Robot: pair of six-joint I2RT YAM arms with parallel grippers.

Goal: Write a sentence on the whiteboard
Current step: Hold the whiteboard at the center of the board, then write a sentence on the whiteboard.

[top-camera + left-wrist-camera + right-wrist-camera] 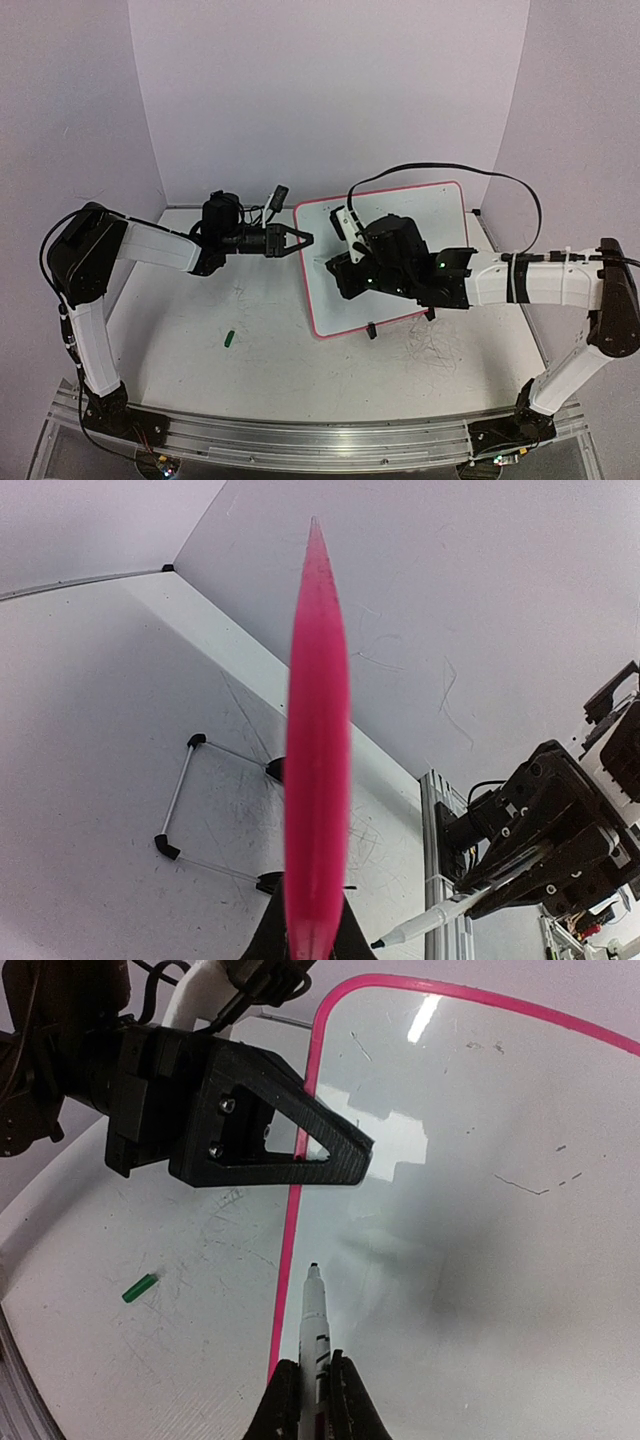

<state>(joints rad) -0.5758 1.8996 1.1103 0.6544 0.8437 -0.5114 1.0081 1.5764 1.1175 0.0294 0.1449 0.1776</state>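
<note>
The whiteboard (420,215), white with a thin pink-red frame, lies tilted at the back middle of the table. My left gripper (300,240) is shut on its left edge; the left wrist view shows the pink frame (318,730) edge-on between the fingers of this gripper (315,935). My right gripper (315,1390) is shut on a white marker (315,1320), uncapped, its dark tip just inside the board's left edge (480,1160); I cannot tell whether it touches. No green sentence shows on the board, only a few faint dark marks.
A small green marker cap (229,339) lies on the scuffed tabletop at front left and also shows in the right wrist view (139,1287). The board's wire stand with black feet (180,790) shows under it. A black cable runs over the board's far right corner.
</note>
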